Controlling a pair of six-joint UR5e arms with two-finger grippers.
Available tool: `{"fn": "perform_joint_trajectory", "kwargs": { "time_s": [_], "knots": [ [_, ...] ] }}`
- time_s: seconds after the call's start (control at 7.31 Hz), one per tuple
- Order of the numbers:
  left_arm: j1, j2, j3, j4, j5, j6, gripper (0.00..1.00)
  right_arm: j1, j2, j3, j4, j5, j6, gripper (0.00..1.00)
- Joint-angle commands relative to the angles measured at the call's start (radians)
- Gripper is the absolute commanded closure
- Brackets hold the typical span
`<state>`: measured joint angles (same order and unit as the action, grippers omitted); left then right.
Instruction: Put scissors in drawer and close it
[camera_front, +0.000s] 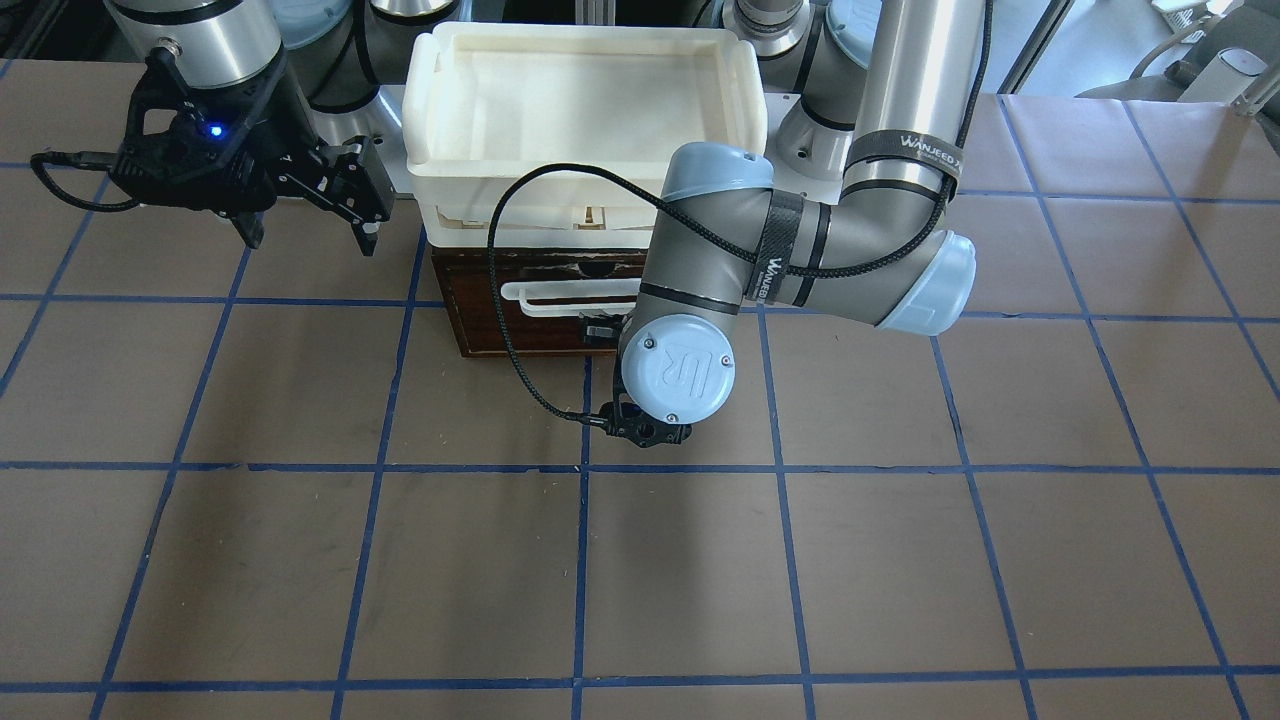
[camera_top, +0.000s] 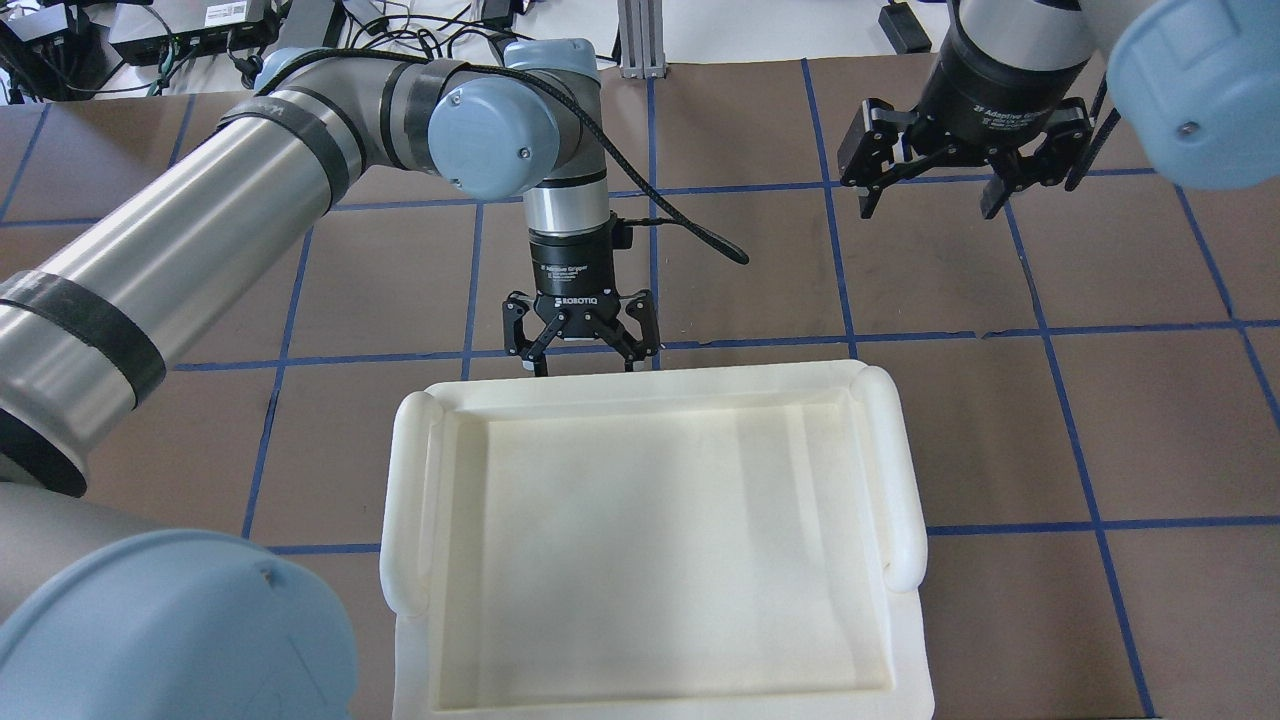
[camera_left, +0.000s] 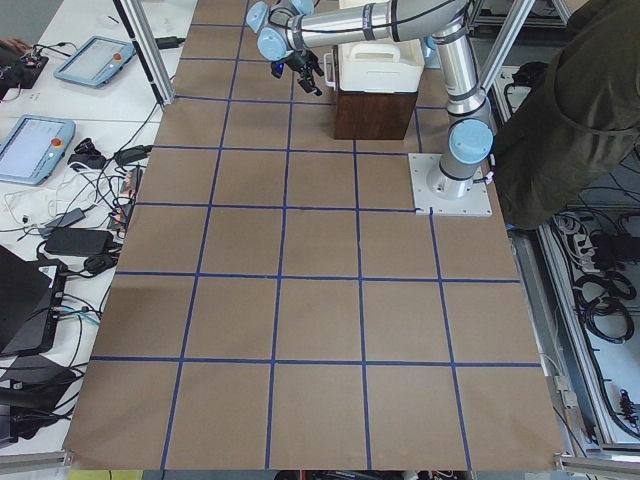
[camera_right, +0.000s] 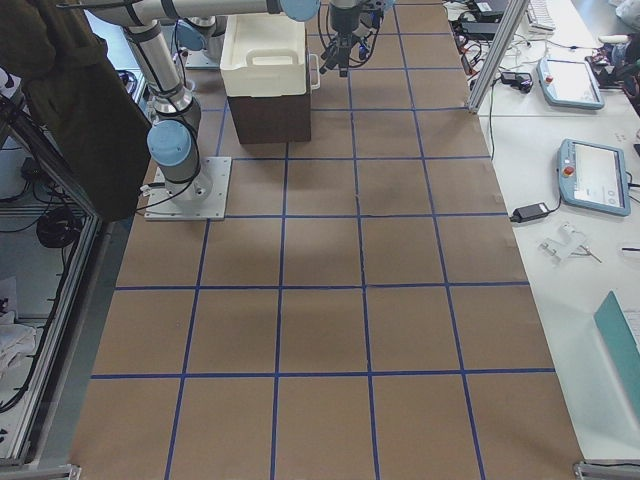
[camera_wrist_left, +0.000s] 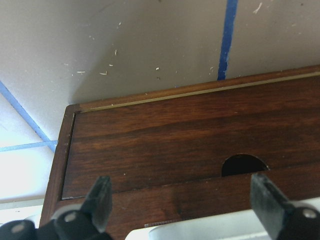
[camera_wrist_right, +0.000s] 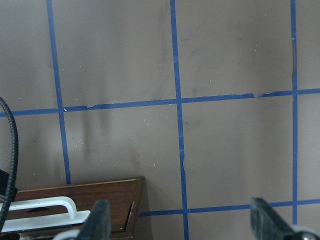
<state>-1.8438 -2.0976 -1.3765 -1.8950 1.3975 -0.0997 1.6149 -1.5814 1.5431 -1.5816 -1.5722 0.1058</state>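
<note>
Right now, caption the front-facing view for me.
Left arm bent over the drawer and its white handle; right gripper open beside the white tray; scissors unseen.

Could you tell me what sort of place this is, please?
Most likely a robotics lab workcell: a left arm and a right arm at a table gridded with blue tape, with teach pendants and loose cables alongside.

Brown table (camera_front: 300, 560) with blue tape grid (camera_front: 583, 560)

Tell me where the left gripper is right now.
In the overhead view, the left gripper hangs left of centre, jaws open, just past the far rim of the white tray, at the drawer front.
</note>
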Motion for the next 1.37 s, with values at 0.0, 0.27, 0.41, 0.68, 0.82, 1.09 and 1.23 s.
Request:
{"fn": "perform_joint_trajectory", "kwargs": {
  "time_s": [0.0, 0.27, 0.41, 0.68, 0.82, 1.09, 1.23],
  "knots": [
    [-0.005, -0.008, -0.001, -0.001, 0.0, 0.0, 0.0, 0.0, 0.0, 0.0, 0.0, 0.0, 0.0, 0.0],
    [-0.014, -0.009, -0.001, -0.001, 0.001, 0.0, 0.0, -0.001, 0.0, 0.0, 0.0, -0.003, -0.002, 0.0],
    [-0.012, 0.002, 0.0, 0.001, -0.002, 0.0, 0.0, -0.001, 0.0, 0.0, 0.002, -0.003, -0.002, 0.0],
    [0.018, 0.013, 0.025, 0.104, 0.008, 0.008, 0.0, -0.001, -0.002, 0.002, 0.002, -0.002, -0.003, 0.0],
    [0.038, 0.036, 0.034, 0.205, 0.012, 0.008, 0.0, -0.001, -0.002, 0.002, 0.002, -0.002, -0.002, 0.0],
    [0.085, 0.097, 0.037, 0.258, 0.089, 0.018, 0.0, -0.001, -0.005, 0.012, 0.002, -0.005, -0.002, 0.0],
    [0.136, 0.126, 0.036, 0.346, 0.097, 0.023, 0.0, -0.001, -0.009, 0.014, 0.002, -0.002, -0.002, 0.0]
  ]
}}
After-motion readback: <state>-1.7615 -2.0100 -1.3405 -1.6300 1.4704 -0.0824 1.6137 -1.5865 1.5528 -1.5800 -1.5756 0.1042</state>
